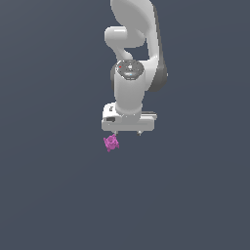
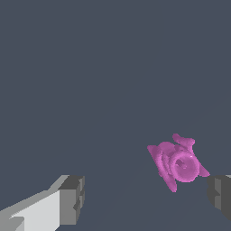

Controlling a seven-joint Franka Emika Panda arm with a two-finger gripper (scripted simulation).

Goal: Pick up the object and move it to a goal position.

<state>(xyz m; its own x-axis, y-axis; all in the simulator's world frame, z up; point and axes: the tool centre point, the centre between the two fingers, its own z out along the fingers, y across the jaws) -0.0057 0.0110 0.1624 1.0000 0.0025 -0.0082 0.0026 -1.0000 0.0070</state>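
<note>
Pincer (image 2: 144,198) fingers (image 2: 70,200) appear closest in the wrist view, spread wide with nothing gripped. One object (image 2: 177,162), magenta and knobbly, lies on the plain dark surface (image 2: 113,67) between the fingers, just beside one of them without touching it. From the exterior view, that object (image 1: 111,142) sits below the pincer (image 1: 128,133), toward the exterior view's left, with open surface (image 1: 53,185) on every side.

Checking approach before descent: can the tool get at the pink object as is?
Probably yes. The tool is open, and nothing lies around the pink object. It sits off-centre, close to one finger, so a small sideways shift looks needed.
</note>
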